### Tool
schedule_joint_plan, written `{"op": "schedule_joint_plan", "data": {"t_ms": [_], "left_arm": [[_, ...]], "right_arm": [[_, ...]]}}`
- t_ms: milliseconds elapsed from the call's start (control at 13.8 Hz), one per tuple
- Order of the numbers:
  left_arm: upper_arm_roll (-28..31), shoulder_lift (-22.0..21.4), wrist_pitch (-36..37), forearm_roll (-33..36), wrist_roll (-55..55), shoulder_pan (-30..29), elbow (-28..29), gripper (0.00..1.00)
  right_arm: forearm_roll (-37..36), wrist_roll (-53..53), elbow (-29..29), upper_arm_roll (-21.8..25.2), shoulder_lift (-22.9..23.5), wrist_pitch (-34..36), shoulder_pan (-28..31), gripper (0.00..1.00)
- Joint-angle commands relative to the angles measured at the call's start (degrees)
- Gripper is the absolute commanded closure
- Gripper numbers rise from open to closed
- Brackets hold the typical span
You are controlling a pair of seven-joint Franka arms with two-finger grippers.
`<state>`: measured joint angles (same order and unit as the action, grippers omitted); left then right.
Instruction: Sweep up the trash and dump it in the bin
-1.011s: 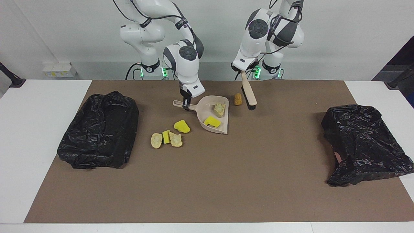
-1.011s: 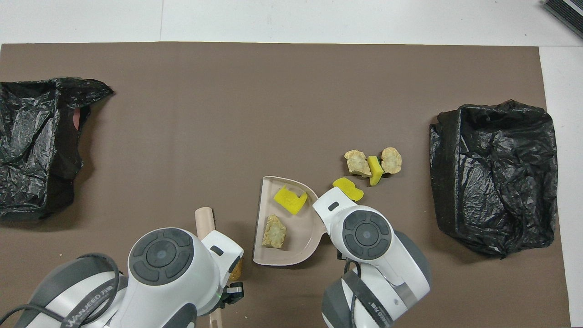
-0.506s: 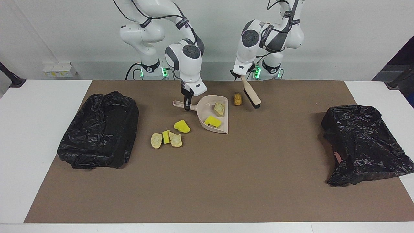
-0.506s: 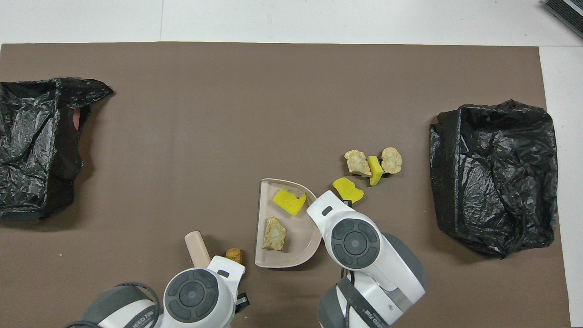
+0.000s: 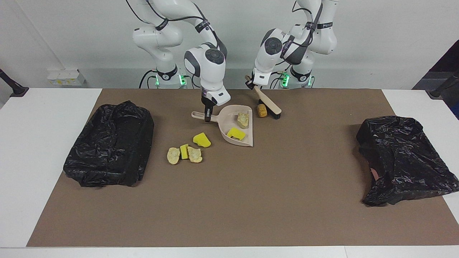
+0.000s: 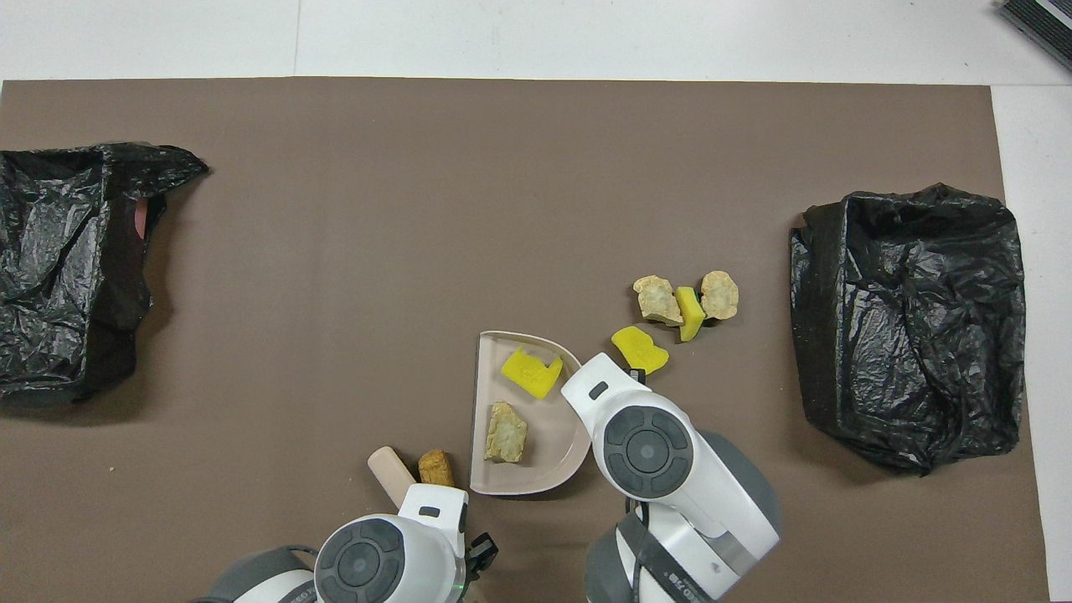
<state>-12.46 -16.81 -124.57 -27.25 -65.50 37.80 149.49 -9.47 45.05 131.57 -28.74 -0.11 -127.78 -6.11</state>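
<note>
The left claw (image 5: 255,87), clamped on the brush (image 5: 269,105), has swung its head in beside the brown lump (image 5: 262,110), ready to push it into the dustpan (image 5: 247,142). The right claw (image 5: 207,116) stays clamped on the pan's handle. Two trash pieces (image 5: 239,126) lie inside, five (image 5: 189,148) on the tabletop (image 5: 251,200) nearby

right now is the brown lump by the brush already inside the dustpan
No, the brown lump lies on the mat just outside the dustpan rim, beside the brush head, while two other pieces sit inside the pan.
</note>
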Motion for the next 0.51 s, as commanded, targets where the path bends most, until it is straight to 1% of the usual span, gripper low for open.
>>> {"op": "schedule_joint_plan", "data": {"t_ms": [0, 72, 217, 289, 433], "left_arm": [[0.8, 5.0, -3.7, -1.9, 0.6, 0.2, -4.4, 1.00], [0.9, 6.8, -4.2, -1.9, 2.9, 0.1, -6.5, 1.00], [0.9, 8.9, -4.7, -1.9, 11.3, 0.0, -9.6, 1.00], [0.9, 9.1, -4.6, -1.9, 15.6, 0.2, -10.4, 1.00], [0.8, 9.3, -4.1, -1.9, 20.8, 0.4, -10.9, 1.00]], "right_arm": [[-1.7, -1.5, -0.1, -0.4, 0.7, 1.5, 0.2, 1.00], [-1.7, -1.5, -0.1, -0.4, 0.7, 1.5, 0.2, 1.00], [-1.7, -1.5, -0.1, -0.4, 0.7, 1.5, 0.2, 1.00], [-1.7, -1.5, 0.0, -0.4, 0.6, 1.5, 0.2, 1.00], [-1.7, -1.6, -0.1, -0.4, 0.7, 1.5, 0.2, 1.00]]}}
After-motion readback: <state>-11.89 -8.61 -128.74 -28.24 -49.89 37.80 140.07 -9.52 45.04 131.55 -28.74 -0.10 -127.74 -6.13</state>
